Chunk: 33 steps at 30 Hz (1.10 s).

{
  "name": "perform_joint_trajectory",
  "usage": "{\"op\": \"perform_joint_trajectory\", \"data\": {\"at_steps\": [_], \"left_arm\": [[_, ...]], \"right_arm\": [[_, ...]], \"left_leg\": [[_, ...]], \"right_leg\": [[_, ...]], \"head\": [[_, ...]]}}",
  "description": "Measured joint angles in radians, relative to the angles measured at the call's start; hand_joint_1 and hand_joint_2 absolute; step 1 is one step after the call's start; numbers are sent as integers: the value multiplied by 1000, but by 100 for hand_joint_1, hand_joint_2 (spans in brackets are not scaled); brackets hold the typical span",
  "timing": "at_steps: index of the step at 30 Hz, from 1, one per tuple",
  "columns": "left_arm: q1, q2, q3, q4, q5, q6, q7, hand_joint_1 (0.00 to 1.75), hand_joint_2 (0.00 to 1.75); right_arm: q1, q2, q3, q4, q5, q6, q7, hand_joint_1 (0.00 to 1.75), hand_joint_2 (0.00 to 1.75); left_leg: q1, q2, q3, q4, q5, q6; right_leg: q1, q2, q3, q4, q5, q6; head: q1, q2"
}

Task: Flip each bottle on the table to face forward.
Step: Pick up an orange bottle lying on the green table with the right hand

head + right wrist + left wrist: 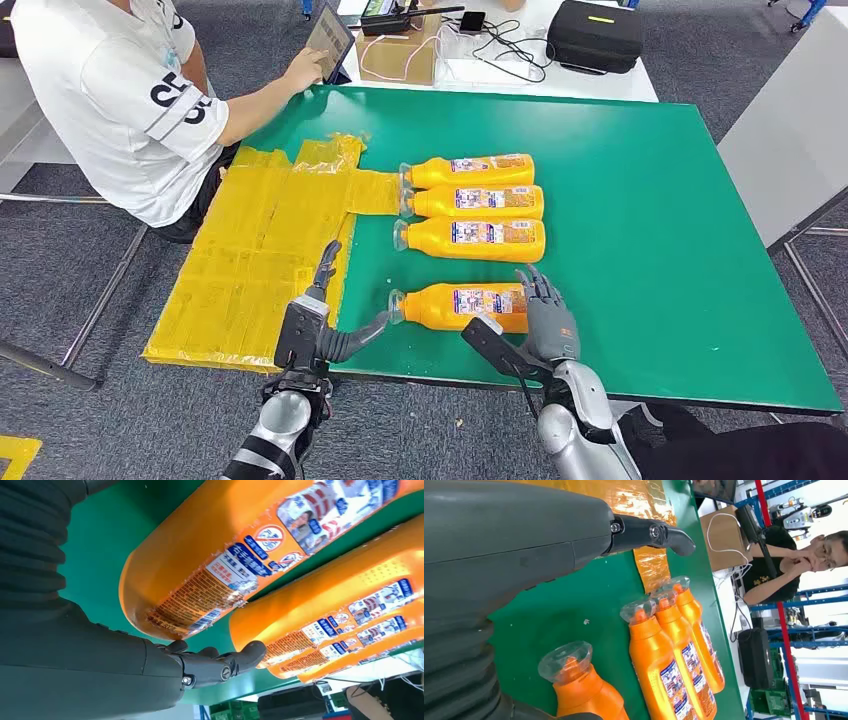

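Observation:
Four orange bottles lie on their sides on the green table [640, 250], clear caps pointing left, printed labels up. Three lie in a row: far bottle [470, 171], second bottle [475, 201], third bottle [475, 239]. The nearest bottle [462, 305] lies apart, close to the front edge. My left hand [318, 322] stands just left of its cap [565, 660], fingers up, thumb [651, 533] reaching toward the cap without holding it. My right hand [546, 316] is at the bottle's base [150, 580], fingers spread, thumb [220, 663] low beside it, nothing gripped.
A yellow taped sheet [255, 255] covers the table's left part. A person [120, 90] sits at the far left with a tablet [330, 35]. A cardboard box [400, 52] and a black case [595, 35] stand on the white table behind.

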Motion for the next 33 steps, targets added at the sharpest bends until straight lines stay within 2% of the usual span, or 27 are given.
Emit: {"op": "perform_joint_trajectory", "data": {"at_steps": [8, 25, 26, 27, 29, 30, 31, 33], "left_arm": [[-2, 1, 2, 0, 9, -24, 2, 0, 175], [-19, 3, 12, 2, 38, -86, 21, 0, 175], [-21, 3, 12, 3, 37, -88, 21, 0, 175], [-23, 3, 12, 4, 38, -90, 21, 0, 175], [-27, 3, 12, 7, 38, -91, 21, 0, 175], [-29, 3, 13, 9, 38, -92, 21, 0, 175], [-31, 3, 13, 11, 38, -93, 21, 0, 175], [-34, 3, 13, 14, 38, -96, 21, 0, 175]], "right_arm": [[-59, -4, 8, 81, 38, 16, 21, 0, 175], [-194, -25, 66, 271, 30, 155, 37, 0, 175], [-202, -27, 69, 280, 26, 166, 35, 12, 175], [-210, -30, 74, 288, 22, 175, 33, 49, 175], [-221, -35, 82, 303, 18, 186, 29, 137, 175], [-224, -37, 85, 309, 16, 188, 29, 168, 175], [-227, -38, 88, 314, 15, 189, 27, 175, 175], [-233, -40, 93, 324, 7, 192, 21, 175, 175]], "left_leg": [[0, 0, 0, 0, 0, 1], [0, 2, 6, 0, 0, 0], [0, 3, 8, 0, -1, 0], [0, 3, 9, 0, -1, 1], [0, 4, 13, 0, -2, 1], [0, 4, 14, 0, -2, 2], [0, 4, 15, 0, -2, 2], [0, 4, 17, 0, -2, 2]], "right_leg": [[0, 0, 0, 0, 0, 0], [0, 1, 4, -1, 1, 1], [0, 1, 6, -1, 1, 0], [0, 1, 7, -1, 1, 0], [0, 1, 11, -1, 1, 0], [0, 1, 12, -1, 1, 0], [0, 1, 13, -1, 1, 0], [0, 1, 15, -2, 1, 0]], "head": [[0, 0], [0, 0], [0, 0], [0, 0], [0, 0], [0, 0], [0, 0], [0, 0]]}}
